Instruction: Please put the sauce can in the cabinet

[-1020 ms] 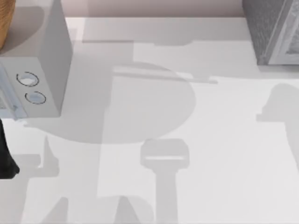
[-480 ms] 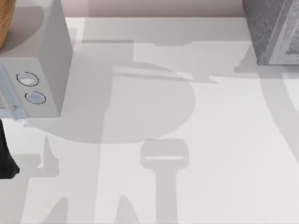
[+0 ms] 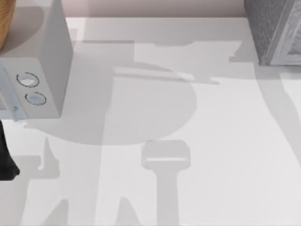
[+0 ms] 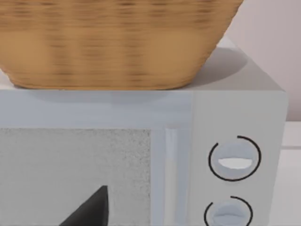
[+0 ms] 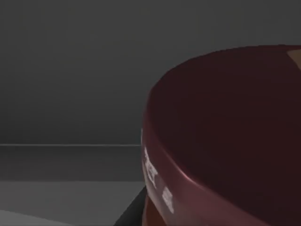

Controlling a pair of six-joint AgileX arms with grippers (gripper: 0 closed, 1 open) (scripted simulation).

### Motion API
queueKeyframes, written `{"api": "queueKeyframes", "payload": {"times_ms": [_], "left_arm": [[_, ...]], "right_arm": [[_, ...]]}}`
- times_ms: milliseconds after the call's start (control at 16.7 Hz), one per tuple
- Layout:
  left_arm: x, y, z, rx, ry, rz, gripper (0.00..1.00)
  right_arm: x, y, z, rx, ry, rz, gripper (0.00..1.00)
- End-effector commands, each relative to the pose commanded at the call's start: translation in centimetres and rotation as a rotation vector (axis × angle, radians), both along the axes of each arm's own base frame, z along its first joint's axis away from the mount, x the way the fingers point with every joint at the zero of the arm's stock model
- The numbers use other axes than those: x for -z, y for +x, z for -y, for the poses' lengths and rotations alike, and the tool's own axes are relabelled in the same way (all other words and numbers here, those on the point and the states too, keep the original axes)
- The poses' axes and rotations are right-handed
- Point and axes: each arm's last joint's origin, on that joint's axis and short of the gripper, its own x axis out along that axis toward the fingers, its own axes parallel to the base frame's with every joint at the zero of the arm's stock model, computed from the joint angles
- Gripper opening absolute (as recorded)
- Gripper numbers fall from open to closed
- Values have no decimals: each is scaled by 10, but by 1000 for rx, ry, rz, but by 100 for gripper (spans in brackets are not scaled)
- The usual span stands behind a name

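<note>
Right gripper's camera sits close against the maroon can [image 5: 225, 141], inside a dark grey space that looks like the cabinet [image 3: 277, 33] at the table's far right; whether it grips the can I cannot tell. To finish well, set the can down flat, then let go gently. Left arm [image 3: 5, 160] rests near the microwave [image 4: 141, 141], under a basket [image 4: 113, 42].

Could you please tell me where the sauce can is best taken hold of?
Likely the sauce can by its curved side wall just under the maroon lid, the tool coming in level from the side: the lid is broad and smooth, offering nothing to pinch.
</note>
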Motion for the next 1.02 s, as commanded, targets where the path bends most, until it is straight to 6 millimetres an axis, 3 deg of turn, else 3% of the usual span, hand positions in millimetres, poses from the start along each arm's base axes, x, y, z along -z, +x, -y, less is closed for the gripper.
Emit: {"api": "queueKeyframes", "payload": {"times_ms": [240, 360, 540, 780, 1020], "left_arm": [[0, 0, 0, 0, 0, 0, 100], [0, 0, 0, 0, 0, 0, 100], [0, 0, 0, 0, 0, 0, 100], [0, 0, 0, 0, 0, 0, 100], [0, 0, 0, 0, 0, 0, 100]], "right_arm": [[0, 1, 1, 3, 2, 0, 0], [-1, 11, 1, 4, 3, 1, 0], [-2, 47, 0, 3, 2, -2, 0], [16, 116, -4, 1, -4, -34, 0], [20, 148, 2, 3, 2, -4, 0]]}}
